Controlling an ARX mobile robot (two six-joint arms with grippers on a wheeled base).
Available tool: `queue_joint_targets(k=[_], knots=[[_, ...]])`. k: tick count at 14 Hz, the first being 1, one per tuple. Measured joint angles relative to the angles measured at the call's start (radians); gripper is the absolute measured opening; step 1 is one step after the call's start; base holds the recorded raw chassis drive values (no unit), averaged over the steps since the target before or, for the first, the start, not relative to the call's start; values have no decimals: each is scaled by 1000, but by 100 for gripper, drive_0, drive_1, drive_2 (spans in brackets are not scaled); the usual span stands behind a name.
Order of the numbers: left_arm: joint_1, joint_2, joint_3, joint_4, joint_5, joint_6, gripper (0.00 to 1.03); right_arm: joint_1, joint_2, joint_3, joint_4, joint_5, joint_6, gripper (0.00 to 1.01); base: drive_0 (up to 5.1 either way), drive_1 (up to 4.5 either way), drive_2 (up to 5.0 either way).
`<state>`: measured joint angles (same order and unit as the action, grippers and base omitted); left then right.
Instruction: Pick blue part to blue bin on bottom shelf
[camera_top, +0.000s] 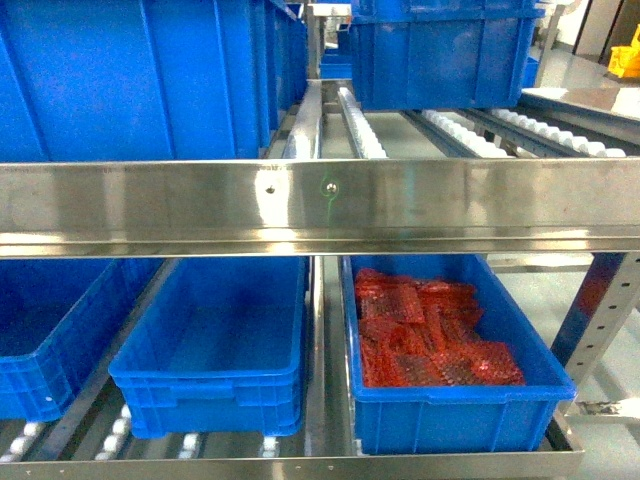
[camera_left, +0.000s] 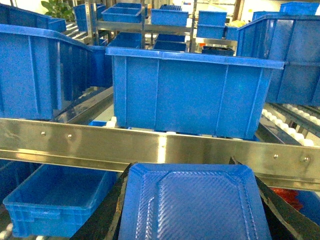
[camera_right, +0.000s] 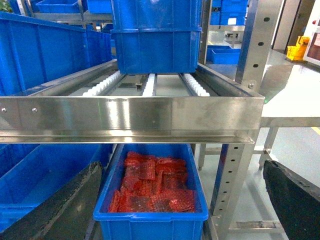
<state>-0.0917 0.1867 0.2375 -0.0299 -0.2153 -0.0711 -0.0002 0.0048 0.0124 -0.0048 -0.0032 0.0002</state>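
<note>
The blue part (camera_left: 192, 205), a flat ribbed plastic tray, fills the bottom of the left wrist view. My left gripper (camera_left: 182, 166) is shut on it, with a black finger along each side. Below and to its left an empty blue bin (camera_left: 55, 200) sits on the bottom shelf (camera_top: 300, 465); the head view shows this bin (camera_top: 215, 350) left of the centre divider. My right gripper (camera_right: 181, 165) stands open with nothing between its fingers, above and in front of a bin of red parts (camera_right: 152, 185). Neither gripper shows in the head view.
A steel upper shelf rail (camera_top: 320, 205) crosses in front, above the bottom-shelf bins. Large blue bins (camera_top: 140, 75) (camera_top: 440, 50) stand on the upper rollers. The red-part bin (camera_top: 440, 350) sits right of the divider, and another blue bin (camera_top: 40, 340) at far left. A perforated rack post (camera_right: 235, 170) stands at right.
</note>
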Motion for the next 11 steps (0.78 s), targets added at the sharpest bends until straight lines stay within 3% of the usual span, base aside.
queue_joint_targets(k=[11], knots=[[0, 0, 0, 0, 0, 0, 44, 0, 0, 0, 0, 0, 0, 98, 0, 0, 0]])
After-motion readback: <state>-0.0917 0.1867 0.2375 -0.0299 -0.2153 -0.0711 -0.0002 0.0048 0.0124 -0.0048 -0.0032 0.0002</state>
